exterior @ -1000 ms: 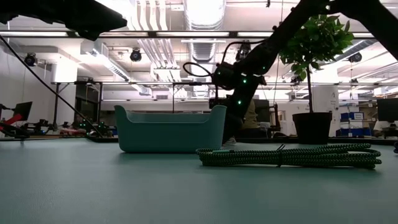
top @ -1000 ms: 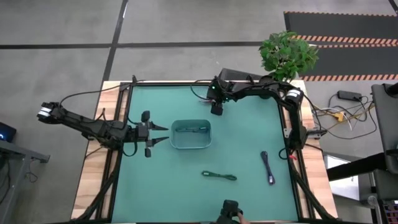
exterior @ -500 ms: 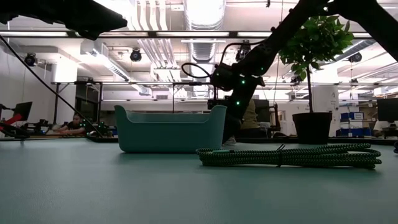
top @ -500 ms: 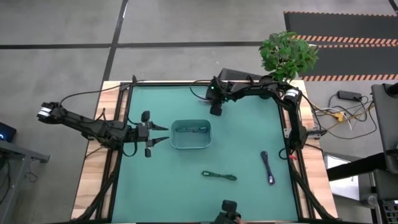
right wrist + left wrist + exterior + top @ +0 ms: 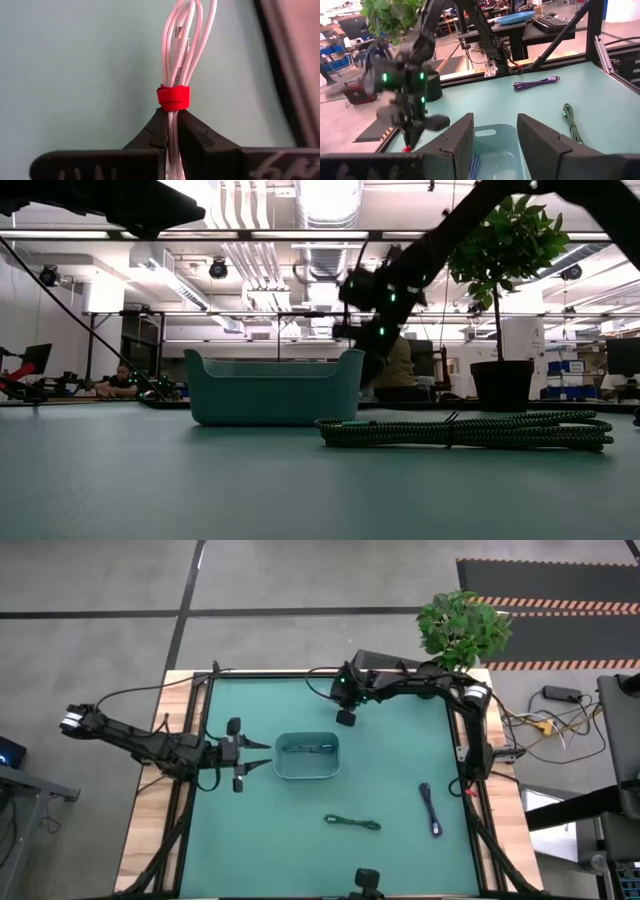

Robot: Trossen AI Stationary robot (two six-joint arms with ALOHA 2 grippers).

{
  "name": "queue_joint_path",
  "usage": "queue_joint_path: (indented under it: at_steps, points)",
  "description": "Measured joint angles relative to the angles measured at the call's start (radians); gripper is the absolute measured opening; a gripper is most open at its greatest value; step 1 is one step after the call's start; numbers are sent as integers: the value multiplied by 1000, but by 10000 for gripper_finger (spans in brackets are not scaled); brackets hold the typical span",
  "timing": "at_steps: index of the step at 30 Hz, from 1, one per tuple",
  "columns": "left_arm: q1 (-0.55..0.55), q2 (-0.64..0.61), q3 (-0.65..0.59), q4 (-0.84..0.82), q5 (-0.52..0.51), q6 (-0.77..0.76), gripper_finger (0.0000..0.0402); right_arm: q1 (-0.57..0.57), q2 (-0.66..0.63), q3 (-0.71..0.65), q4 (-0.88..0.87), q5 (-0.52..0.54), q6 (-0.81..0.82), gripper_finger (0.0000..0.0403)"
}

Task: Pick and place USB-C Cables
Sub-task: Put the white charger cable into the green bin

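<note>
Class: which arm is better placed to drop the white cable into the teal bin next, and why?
Right. The right pincer is shut on the white cable; the left pincer sits open beside the bin.

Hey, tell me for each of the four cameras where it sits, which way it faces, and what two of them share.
High view: overhead, looking straight down; both arms, left pincer open beside the teal plastic bin.
Low view: table height, level across; green braided cable, right arm above.
Left wrist view: past its own fingers at the bin.
Right wrist view: its pincer shut on the white cable with red tie.
Shared: high, low and left wrist views all show bin and green cable.
</note>
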Motion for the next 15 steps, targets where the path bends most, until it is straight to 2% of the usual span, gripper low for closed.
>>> queue_joint_path:
  at_steps: [9,15]
  points:
    - [0,3,0,16,-5,-54,137,85,-180,-26,15,59,16,14]
    - [0,22,-1,98,-6,-56,137,140,-288,-38,13,89,8,13]
